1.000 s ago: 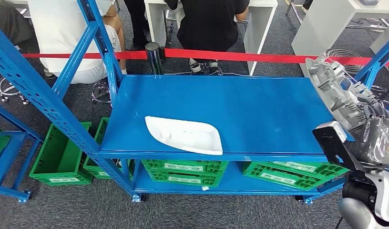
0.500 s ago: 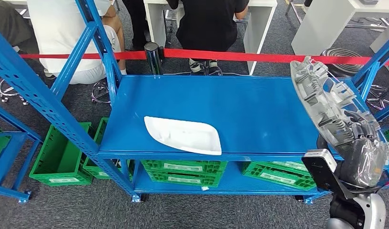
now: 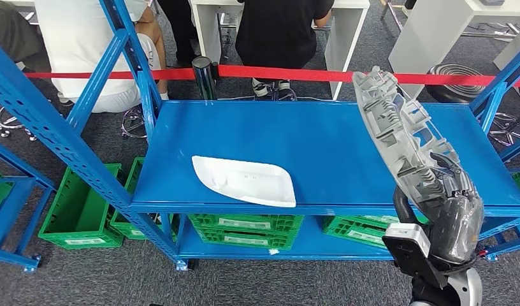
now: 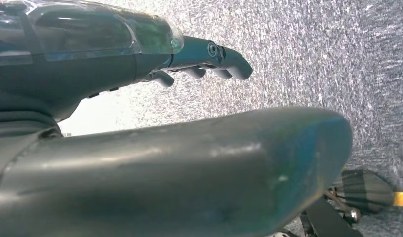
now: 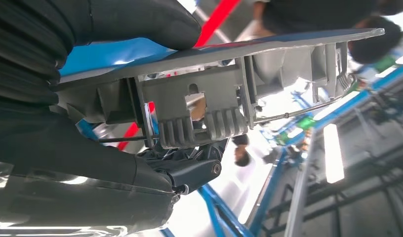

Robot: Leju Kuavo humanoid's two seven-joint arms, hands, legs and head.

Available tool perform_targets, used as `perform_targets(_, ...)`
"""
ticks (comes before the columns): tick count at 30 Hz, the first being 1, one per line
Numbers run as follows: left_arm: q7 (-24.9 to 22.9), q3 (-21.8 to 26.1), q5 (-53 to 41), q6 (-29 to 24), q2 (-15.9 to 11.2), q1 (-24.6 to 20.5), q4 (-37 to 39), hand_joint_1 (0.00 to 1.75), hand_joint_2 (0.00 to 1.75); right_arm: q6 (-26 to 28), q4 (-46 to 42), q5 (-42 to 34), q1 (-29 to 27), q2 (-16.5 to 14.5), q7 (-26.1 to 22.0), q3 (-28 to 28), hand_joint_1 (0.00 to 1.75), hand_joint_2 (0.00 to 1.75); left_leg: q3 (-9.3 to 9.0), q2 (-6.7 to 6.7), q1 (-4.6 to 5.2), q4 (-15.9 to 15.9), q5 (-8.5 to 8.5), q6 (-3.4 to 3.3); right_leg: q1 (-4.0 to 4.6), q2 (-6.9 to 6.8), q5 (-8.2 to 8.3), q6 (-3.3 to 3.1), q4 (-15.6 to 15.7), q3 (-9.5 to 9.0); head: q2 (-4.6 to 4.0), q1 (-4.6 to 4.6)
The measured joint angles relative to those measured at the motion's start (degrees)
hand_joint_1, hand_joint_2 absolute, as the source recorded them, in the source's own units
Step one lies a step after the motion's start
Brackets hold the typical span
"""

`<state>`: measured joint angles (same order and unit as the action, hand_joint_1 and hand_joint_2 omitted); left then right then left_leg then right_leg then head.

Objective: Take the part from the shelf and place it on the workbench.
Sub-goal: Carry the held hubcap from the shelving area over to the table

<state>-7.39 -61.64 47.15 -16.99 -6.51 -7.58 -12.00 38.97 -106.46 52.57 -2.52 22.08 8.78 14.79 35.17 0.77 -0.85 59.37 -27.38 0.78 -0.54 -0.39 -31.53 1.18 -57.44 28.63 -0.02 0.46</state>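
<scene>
right hand [image 3: 450, 213] grips long grey ribbed plastic part [image 3: 404, 137] at its lower end | part has swung left, now tilted above blue tabletop [image 3: 321, 143] right side | white curved panel [image 3: 245, 180] unmoved | lowering likely next

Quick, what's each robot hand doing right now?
Left hand: holds nothing, fingers stretched out and apart, open.
Right hand: grips the grey part above the blue table.
</scene>
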Motion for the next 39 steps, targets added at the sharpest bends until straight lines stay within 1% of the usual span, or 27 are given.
perform_targets(3,-1.2,0.0,-0.4,0.2,0.0,0.0,0.0,0.00,0.00,0.1,-2.3,0.5,-0.6,-1.9,-1.9,0.1,1.75,1.75,0.00,-0.03,0.00,0.0,-0.01,0.02,0.00,0.01,-0.01,-0.02,0.0,0.00,0.00,0.00)
perform_targets(6,-1.7,0.0,-0.5,0.3,-0.2,0.0,0.0,0.00,0.00,0.2,-5.0,1.0,-1.1,-3.3,-2.7,0.0,1.75,1.75,-0.02,-0.07,0.00,0.0,-0.03,0.04,-0.01,0.01,-0.03,-0.04,0.0,0.03,-0.01,0.00)
perform_targets(14,0.6,0.0,-0.5,0.4,-0.2,0.0,0.0,0.00,0.00,0.6,-13.1,4.0,-1.5,-5.4,-3.5,0.0,1.75,1.75,-0.05,-0.36,0.00,0.0,-0.03,0.05,-0.01,0.00,-0.04,-0.05,0.0,0.03,-0.01,0.00)
perform_targets(22,1.2,0.0,-0.5,0.4,-0.1,0.0,0.0,0.00,0.00,0.6,-18.8,5.9,-1.5,-6.4,-3.2,0.1,1.75,1.75,-0.05,-0.60,0.00,0.0,-0.03,0.05,-0.01,-0.06,-0.07,-0.04,0.0,-0.02,0.00,0.00)
perform_targets(31,1.8,0.0,-0.6,0.5,-0.1,0.0,0.0,0.00,0.00,0.6,-21.4,5.9,-1.5,-6.9,-3.2,0.1,1.75,1.75,-0.05,-0.64,0.00,0.0,-0.03,0.05,-0.01,-0.09,-0.09,-0.07,0.0,-0.03,0.00,0.00)
perform_targets(35,4.0,0.0,-0.7,1.0,-0.1,0.0,0.0,0.00,1.75,0.6,-22.3,6.5,-1.6,-7.1,-3.6,0.3,1.75,1.75,-0.05,-0.66,0.00,0.0,-0.03,0.05,-0.01,-0.12,-0.09,-0.08,0.0,-0.03,-0.01,0.00)
perform_targets(39,5.7,0.0,-0.9,1.5,0.0,0.0,0.0,0.00,1.75,0.6,-23.2,7.6,-1.7,-7.1,-3.5,0.8,1.75,1.75,-0.05,-0.65,0.00,0.0,-0.04,0.06,-0.01,-0.13,-0.11,-0.09,0.0,-0.03,-0.01,0.00)
